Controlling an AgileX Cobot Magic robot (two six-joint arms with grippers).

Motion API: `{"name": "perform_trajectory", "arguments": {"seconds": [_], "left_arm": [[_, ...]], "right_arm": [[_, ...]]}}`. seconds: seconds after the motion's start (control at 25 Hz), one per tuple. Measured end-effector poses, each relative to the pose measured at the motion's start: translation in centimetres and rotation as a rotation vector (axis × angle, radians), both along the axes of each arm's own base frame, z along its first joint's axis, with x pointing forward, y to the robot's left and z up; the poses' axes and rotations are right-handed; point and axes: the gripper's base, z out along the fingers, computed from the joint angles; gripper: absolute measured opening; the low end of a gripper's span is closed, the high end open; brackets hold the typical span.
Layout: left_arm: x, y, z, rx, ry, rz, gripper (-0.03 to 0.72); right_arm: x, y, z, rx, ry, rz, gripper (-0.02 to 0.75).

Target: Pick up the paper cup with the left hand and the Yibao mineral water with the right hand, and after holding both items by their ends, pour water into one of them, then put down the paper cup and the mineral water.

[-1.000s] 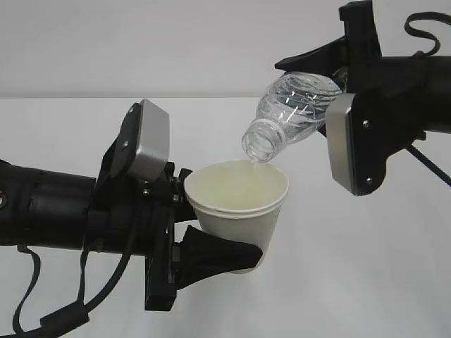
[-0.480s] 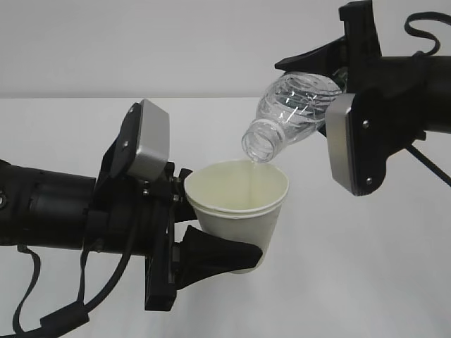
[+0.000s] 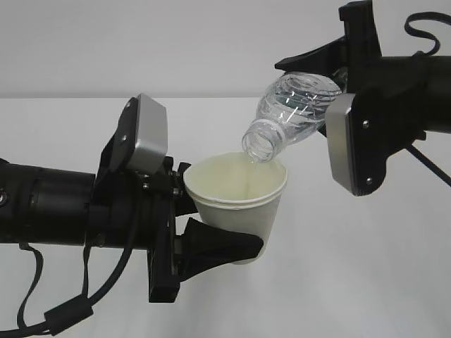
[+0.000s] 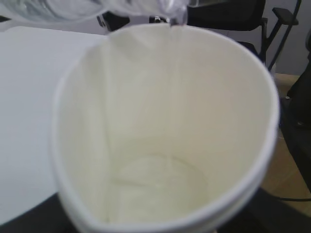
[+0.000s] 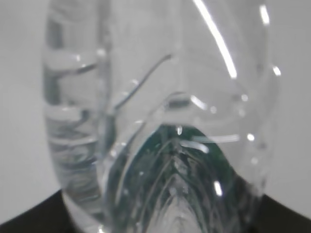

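Observation:
My left gripper [image 3: 211,215] is part open around the white paper cup [image 3: 243,204] and holds it upright above the table, one black finger [image 3: 225,246] under its near side. My right gripper [image 3: 320,91] is shut on the base end of the clear Yibao mineral water bottle [image 3: 292,109]. The bottle is tilted down to the left, its open mouth just over the cup's far rim. In the left wrist view the cup's cream inside [image 4: 165,131] fills the frame with the bottle [image 4: 97,7] above. In the right wrist view the bottle [image 5: 160,121] fills the frame, green label showing through.
The white table [image 3: 366,267] lies below both arms, against a grey wall. Black cables hang under the left arm [image 3: 67,310]. In the left wrist view a black office chair [image 4: 274,19] and brown floor show past the table's edge.
The left gripper has lifted the cup a little, so its rim sits closer under the bottle's mouth. The bottle and the right arm have not moved.

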Motion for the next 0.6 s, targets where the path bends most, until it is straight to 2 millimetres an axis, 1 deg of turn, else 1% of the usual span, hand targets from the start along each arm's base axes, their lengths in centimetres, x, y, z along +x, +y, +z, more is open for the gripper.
{"name": "perform_trajectory", "arguments": {"seconds": [0.6], "left_arm": [[0.02, 0.00, 0.02, 0.000, -0.015, -0.002, 0.428]], "right_arm": [[0.00, 0.00, 0.00, -0.001, 0.000, 0.000, 0.414]]}}
